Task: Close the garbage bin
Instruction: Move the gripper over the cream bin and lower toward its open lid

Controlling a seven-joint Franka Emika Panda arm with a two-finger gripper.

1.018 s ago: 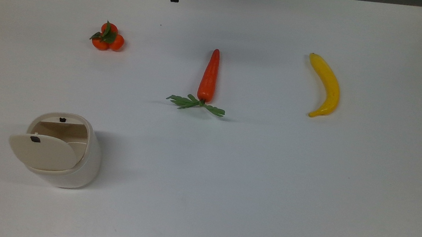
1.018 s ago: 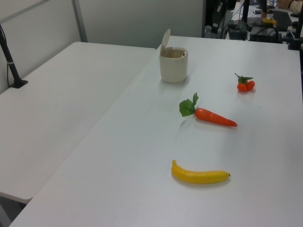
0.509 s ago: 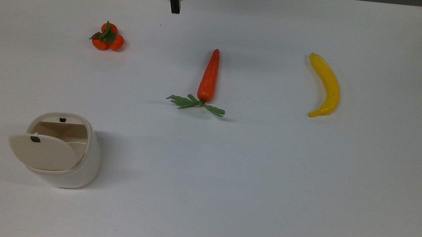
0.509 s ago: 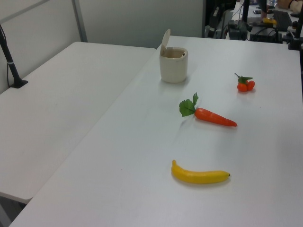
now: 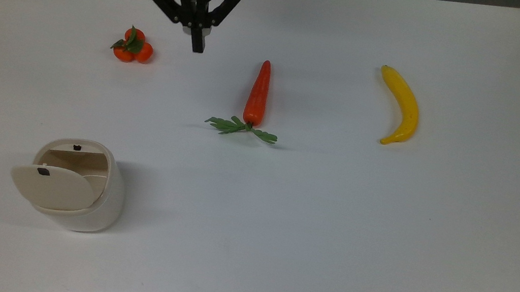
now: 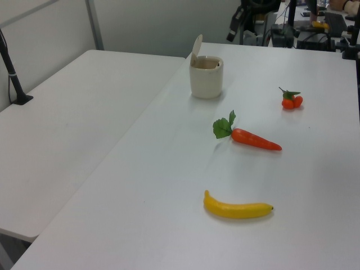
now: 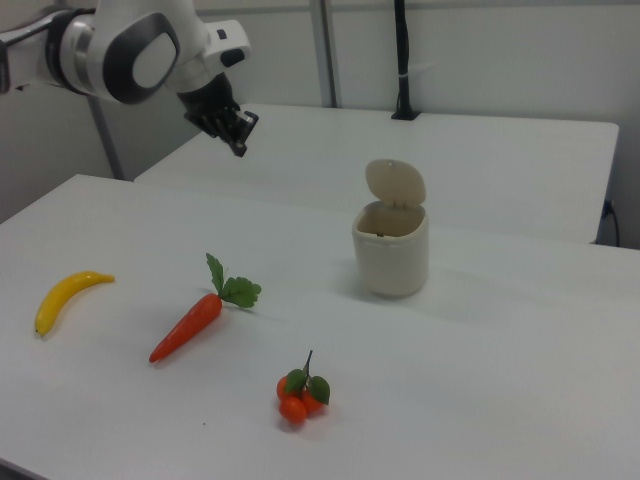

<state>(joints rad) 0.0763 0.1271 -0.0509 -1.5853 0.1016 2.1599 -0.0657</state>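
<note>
Small cream-white plastic garbage bin (image 5: 80, 196) stands with lid (image 7: 395, 182) raised. Top view: black hand (image 5: 196, 47), fingers together, above white counter (image 5: 331, 214); right view adds the white arm (image 7: 140, 45).

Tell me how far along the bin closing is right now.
Nothing is done yet: the garbage bin stands with its lid hinged up and its mouth open. The hand hangs in the air, fingers together and holding nothing, well away from the bin. Left: reach the bin and push the lid down until it shuts.
</note>
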